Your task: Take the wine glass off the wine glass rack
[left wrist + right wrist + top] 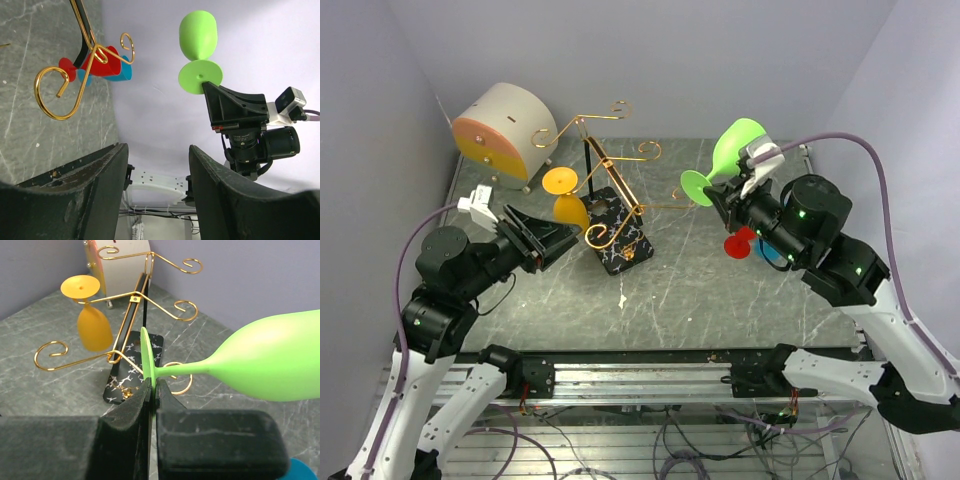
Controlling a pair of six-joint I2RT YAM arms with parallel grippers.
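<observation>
Our right gripper (153,387) pinches green glass (270,365) by foot rim — light, stiff, slippery, we judge. Stem safer hold; left gripper (156,147) wide, empty.

I see a grey marbled tabletop (720,300) with white veins, boxed in by plain pale lilac walls (650,60) under even, soft light.

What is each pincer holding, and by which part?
Right pincer: the green wine glass, clamped by the edge of its foot disc. Left pincer: open, holding nothing.
</observation>
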